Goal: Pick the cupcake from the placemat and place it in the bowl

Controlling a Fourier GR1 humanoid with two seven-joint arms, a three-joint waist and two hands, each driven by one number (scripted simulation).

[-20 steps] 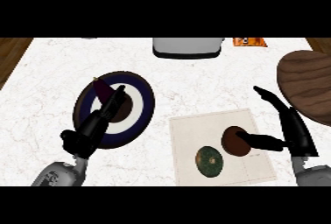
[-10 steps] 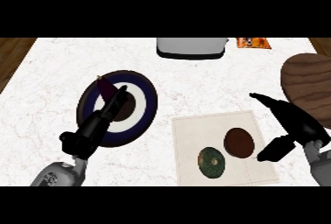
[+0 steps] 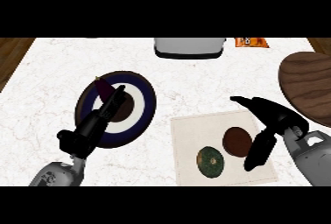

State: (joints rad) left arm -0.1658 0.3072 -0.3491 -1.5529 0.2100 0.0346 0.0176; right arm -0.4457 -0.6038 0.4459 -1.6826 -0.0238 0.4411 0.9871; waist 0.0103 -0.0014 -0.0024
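The cupcake (image 3: 236, 141), a brown round seen from above, sits on the beige placemat (image 3: 194, 131) at the lower right. My right hand (image 3: 270, 126) is open just right of it, its fingers (image 3: 256, 154) pointing left beyond the cupcake and its thumb down along the cupcake's right side, and whether they touch it I cannot tell. The bowl (image 3: 147, 101), navy-rimmed with a white ring and a brown centre, stands to the left. My left hand (image 3: 96, 127) lies open across the bowl, straight fingers reaching to its middle.
A green round thing (image 3: 211, 161) lies on the placemat just below and left of the cupcake. A dark wooden board (image 3: 309, 87) is at the right edge. A grey appliance (image 3: 189, 47) and an orange packet (image 3: 251, 42) stand at the back.
My right hand has drawn off the cupcake to the right and turned its thumb downward. The cupcake stays on the placemat, now uncovered. The left hand has barely moved.
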